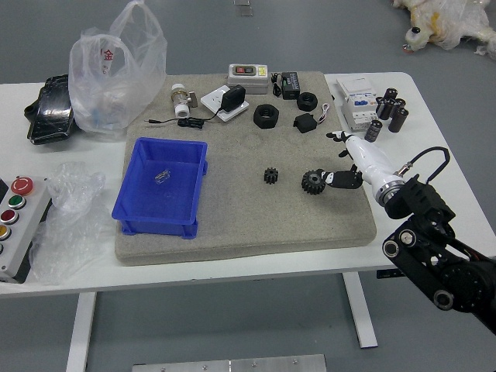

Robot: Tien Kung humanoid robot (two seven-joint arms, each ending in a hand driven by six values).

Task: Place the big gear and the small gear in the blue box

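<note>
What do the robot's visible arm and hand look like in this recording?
The right arm is black, with round joints ringed in silver and a thin black cable looping out near the wrist. The right hand has a smooth white shell and slim black fingers. The left arm is out of view.
</note>
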